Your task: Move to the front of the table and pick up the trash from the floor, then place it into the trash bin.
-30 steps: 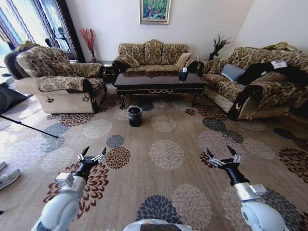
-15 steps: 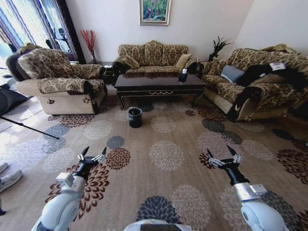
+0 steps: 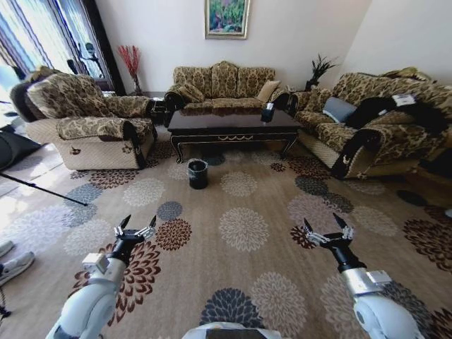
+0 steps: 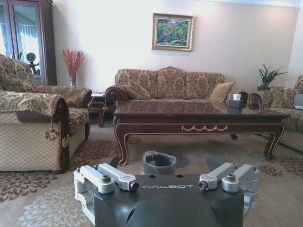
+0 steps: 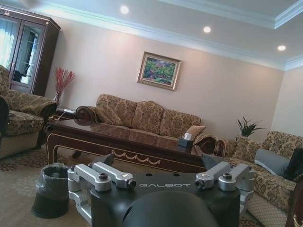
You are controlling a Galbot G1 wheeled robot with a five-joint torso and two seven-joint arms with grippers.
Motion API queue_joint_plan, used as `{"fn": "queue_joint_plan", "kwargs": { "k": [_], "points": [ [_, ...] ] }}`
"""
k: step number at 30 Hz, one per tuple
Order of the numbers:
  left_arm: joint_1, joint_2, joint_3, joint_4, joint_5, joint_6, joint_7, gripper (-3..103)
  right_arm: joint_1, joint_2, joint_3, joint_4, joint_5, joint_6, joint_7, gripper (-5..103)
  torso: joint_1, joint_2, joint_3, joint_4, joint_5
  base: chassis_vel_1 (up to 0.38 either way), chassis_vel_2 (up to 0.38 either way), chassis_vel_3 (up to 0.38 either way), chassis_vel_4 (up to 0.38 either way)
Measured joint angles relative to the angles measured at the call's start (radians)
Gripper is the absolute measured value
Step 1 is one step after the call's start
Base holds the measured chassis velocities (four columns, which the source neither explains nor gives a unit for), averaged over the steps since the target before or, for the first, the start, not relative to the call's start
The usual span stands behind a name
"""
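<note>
The dark glossy table [image 3: 233,124] stands far ahead, in front of the back sofa. The small black trash bin [image 3: 198,173] with its bag liner sits on the patterned floor [image 3: 212,261] just before the table's left front leg. Both arms are held low and forward over the carpet, far short of the bin. My left gripper [image 3: 138,226] and right gripper [image 3: 323,224] are both open and hold nothing. The left wrist view has the table [image 4: 199,124] and bin [image 4: 158,163] straight ahead. The bin [image 5: 49,189] is also in the right wrist view. I cannot make out any trash.
An armchair [image 3: 85,120] stands on the left and a long sofa [image 3: 374,127] on the right. A tissue box [image 3: 268,109] rests on the table. A tripod leg [image 3: 42,187] and a person's shoe [image 3: 14,265] lie at the left edge. Open carpet stretches ahead to the bin.
The whole head view has shifted a little, so the camera has moved. Both arms and grippers keep the same pose.
</note>
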Motion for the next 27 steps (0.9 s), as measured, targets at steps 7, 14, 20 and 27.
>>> {"fn": "queue_joint_plan", "kwargs": {
  "k": [7, 14, 20, 27],
  "points": [
    [0.000, 0.000, 0.000, 0.000, 0.000, 0.000, 0.000, 100, 0.000, 0.000, 0.000, 0.000, 0.000, 0.000, 0.000, 100, 0.007, 0.016, 0.010, 0.0001, 0.0000, 0.000, 0.000, 0.000, 0.000],
    [0.000, 0.000, 0.000, 0.000, 0.000, 0.000, 0.000, 100, 0.000, 0.000, 0.000, 0.000, 0.000, 0.000, 0.000, 100, 0.020, 0.046, 0.026, 0.0001, 0.0000, 0.000, 0.000, 0.000, 0.000],
    [0.000, 0.000, 0.000, 0.000, 0.000, 0.000, 0.000, 100, 0.000, 0.000, 0.000, 0.000, 0.000, 0.000, 0.000, 100, 0.032, 0.073, 0.041, 0.0001, 0.0000, 0.000, 0.000, 0.000, 0.000],
    [0.000, 0.000, 0.000, 0.000, 0.000, 0.000, 0.000, 100, 0.000, 0.000, 0.000, 0.000, 0.000, 0.000, 0.000, 100, 0.043, 0.100, 0.057, 0.0001, 0.0000, 0.000, 0.000, 0.000, 0.000]
  ]
}}
